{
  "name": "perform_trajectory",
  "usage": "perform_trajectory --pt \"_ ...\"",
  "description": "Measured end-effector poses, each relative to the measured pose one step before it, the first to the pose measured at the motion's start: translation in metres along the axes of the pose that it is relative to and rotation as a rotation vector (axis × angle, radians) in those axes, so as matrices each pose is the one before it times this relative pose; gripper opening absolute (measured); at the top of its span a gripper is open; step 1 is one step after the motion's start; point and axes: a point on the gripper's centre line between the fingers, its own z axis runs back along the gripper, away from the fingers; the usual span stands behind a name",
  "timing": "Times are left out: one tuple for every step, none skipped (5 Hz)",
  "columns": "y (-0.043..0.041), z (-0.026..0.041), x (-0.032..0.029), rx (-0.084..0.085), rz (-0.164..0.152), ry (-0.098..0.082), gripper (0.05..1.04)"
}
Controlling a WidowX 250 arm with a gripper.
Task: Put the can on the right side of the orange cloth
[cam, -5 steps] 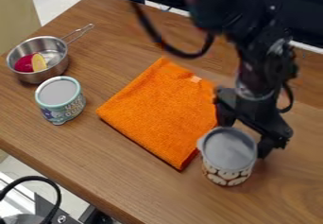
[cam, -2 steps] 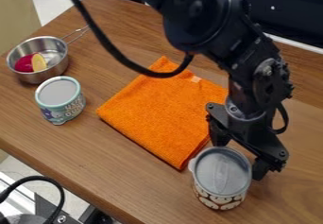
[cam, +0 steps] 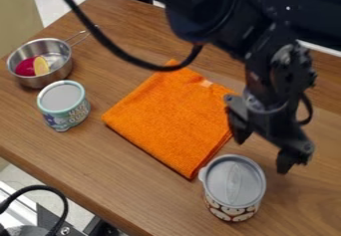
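Well, the hand [cam: 264, 152] hangs tilted near the brown-and-white can [cam: 233, 182] — its fingers spread wide.

You've got bare tabletop [cam: 303, 200] to the right of the patterned can [cam: 233, 187] and your gripper [cam: 263, 150], plus an open lane between the orange cloth [cam: 166, 123] and the table's near-left edge. That can stands in your way just beside the cloth's near corner; off left, you're up against the teal can [cam: 63, 105] and metal pot [cam: 53, 78], while your arm's cable [cam: 160, 68] dips across the cloth's far corner.
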Motion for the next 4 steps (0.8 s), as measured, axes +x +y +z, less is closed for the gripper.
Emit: perform_trajectory --pt "0.00352 0.00324 0.01992 0.0138 0.0110 -0.0589 0.998" --pt "0.01284 -0.00079 0.01265 0.0132 0.0200 -0.0104 0.998" --pt "0.02796 0.00544 0.01931 0.0551 0.0077 -0.0028 0.998" --pt "0.02446 0.00705 0.00618 0.0513 -0.0194 0.0409 0.998"
